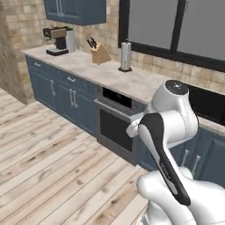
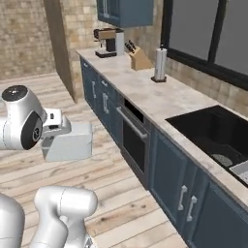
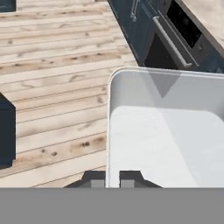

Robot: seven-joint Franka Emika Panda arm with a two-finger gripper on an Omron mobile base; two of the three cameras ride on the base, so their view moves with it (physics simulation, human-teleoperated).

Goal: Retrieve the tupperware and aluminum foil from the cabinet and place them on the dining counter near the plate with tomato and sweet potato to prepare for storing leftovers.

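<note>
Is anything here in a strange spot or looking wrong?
The tupperware hangs in mid-air above the wooden floor, pinched at its rim by the gripper. On the wall counter, nothing looks spilled or toppled.

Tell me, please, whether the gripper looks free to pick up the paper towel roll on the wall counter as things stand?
Probably not. The gripper is shut on the tupperware's rim, holding it out over the wooden floor, so it is occupied. The paper towel roll stands well off along the wall counter.

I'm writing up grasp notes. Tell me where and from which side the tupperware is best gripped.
Grip the thin raised rim of the tupperware at the middle of one wall, one finger inside and one outside, as the gripper holds it now. The wide shallow body probably outspans the jaws; only the rim fits.
</note>
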